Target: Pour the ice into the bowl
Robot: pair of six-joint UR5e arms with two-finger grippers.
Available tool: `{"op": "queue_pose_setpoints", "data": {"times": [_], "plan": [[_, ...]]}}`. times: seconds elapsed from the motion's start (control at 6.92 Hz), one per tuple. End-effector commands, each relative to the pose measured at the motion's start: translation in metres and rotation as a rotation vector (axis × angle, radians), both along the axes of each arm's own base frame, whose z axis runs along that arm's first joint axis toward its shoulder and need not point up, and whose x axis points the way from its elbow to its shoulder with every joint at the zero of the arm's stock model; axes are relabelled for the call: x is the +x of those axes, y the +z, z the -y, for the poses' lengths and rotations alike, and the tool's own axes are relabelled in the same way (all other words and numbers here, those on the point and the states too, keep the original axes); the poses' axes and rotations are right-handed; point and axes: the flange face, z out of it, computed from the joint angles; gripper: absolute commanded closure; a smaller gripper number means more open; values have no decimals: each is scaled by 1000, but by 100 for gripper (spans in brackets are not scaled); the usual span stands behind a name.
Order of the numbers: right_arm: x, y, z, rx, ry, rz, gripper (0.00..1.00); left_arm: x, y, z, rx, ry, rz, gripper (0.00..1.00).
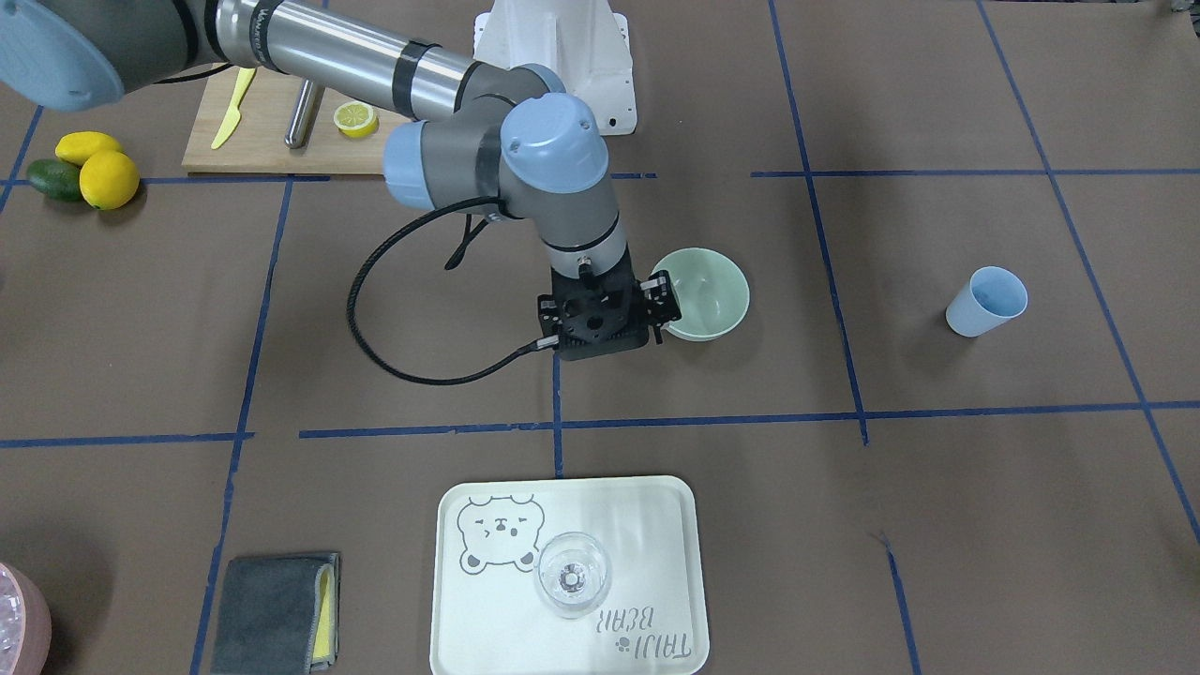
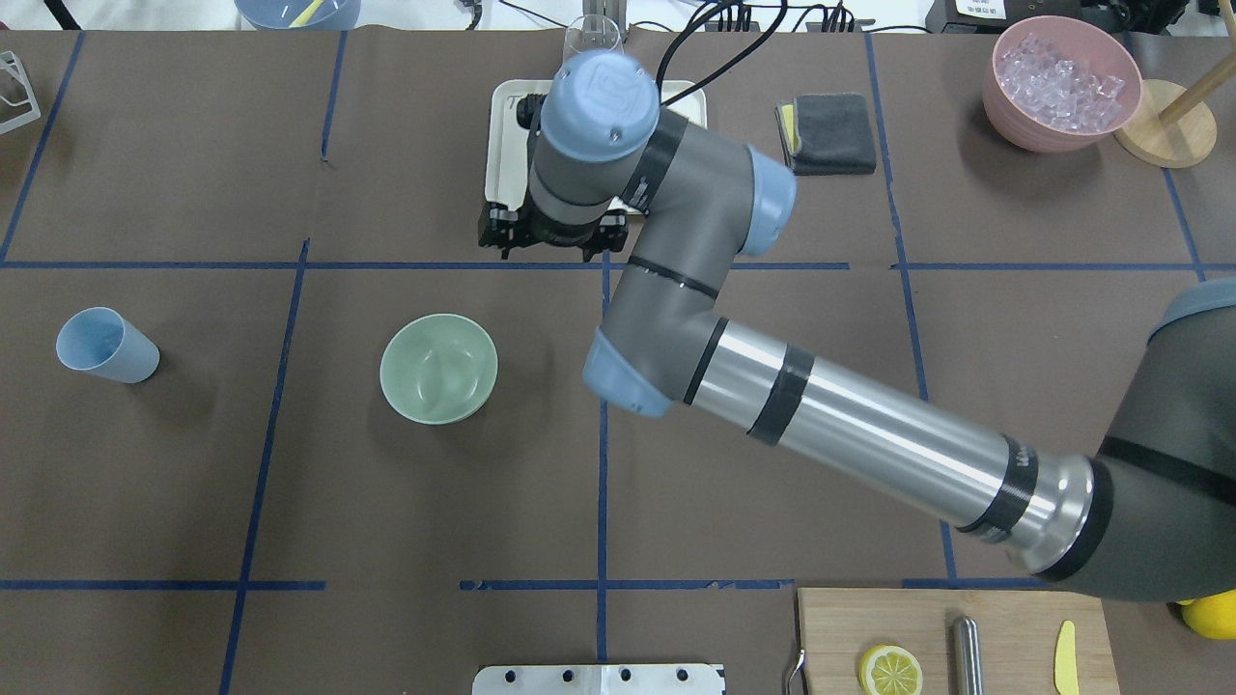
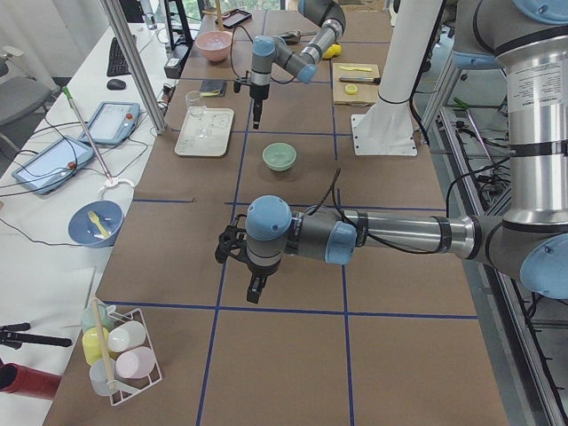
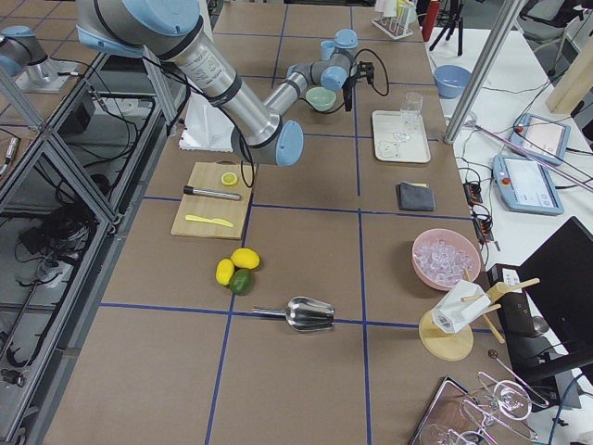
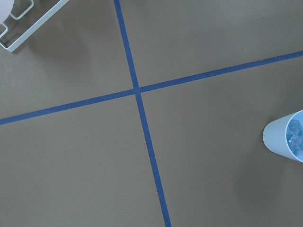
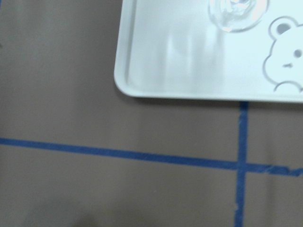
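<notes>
Ice: small clear ice cubes [image 5: 294,135] sit in the upright pale blue plastic cup [image 5: 284,140], so nothing spills.
Bowl: the round sage-green matte bowl [image 2: 438,368] stands empty mid-table, well apart from this cup.
Left: my left gripper [image 3: 256,288] hangs near the cup; it is open.
Right: my right gripper [image 1: 602,323] hangs near the bowl with its fingers wide open.

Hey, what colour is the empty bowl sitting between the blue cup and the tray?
The bowl is pale sage green, plain and matte, clearest in the overhead exterior view.

The right wrist [image 1: 600,314] hides part of the bowl [image 1: 717,291].
</notes>
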Motion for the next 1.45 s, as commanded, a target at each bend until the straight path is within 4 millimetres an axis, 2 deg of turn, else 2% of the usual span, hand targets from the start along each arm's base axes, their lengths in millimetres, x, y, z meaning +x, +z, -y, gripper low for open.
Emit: {"op": "queue_pose_setpoints", "data": {"times": [0.0, 0.14, 0.29, 0.43, 0.58, 0.72, 0.87, 1.01, 1.16, 1.3], "plan": [[111, 56, 58, 49, -47, -94, 0, 3, -21, 17, 73, 2, 5, 0], [183, 86, 79, 127, -143, -142, 0, 4, -43, 37, 121, 3, 6, 0], [251, 136, 103, 169, -196, -167, 0, 6, -54, 52, 146, 8, 3, 0], [318, 195, 119, 212, -231, -203, 0, 5, -74, 69, 188, 5, 2, 0], [388, 250, 123, 233, -244, -226, 0, 5, -105, 79, 286, 5, 0, 0], [450, 303, 111, 226, -243, -241, 0, 6, -117, 85, 421, 8, -6, 0], [505, 351, 90, 196, -228, -234, 0, 5, -121, 81, 494, -6, -17, 0], [550, 409, 52, 114, -194, -188, 0, 11, -134, 80, 424, -117, -89, 0], [575, 432, 20, 100, -174, -199, 0, 36, -135, 69, 427, -159, -143, 0], [580, 435, -1, 105, -170, -203, 0, 66, -125, 58, 436, -214, -121, 0]]}}
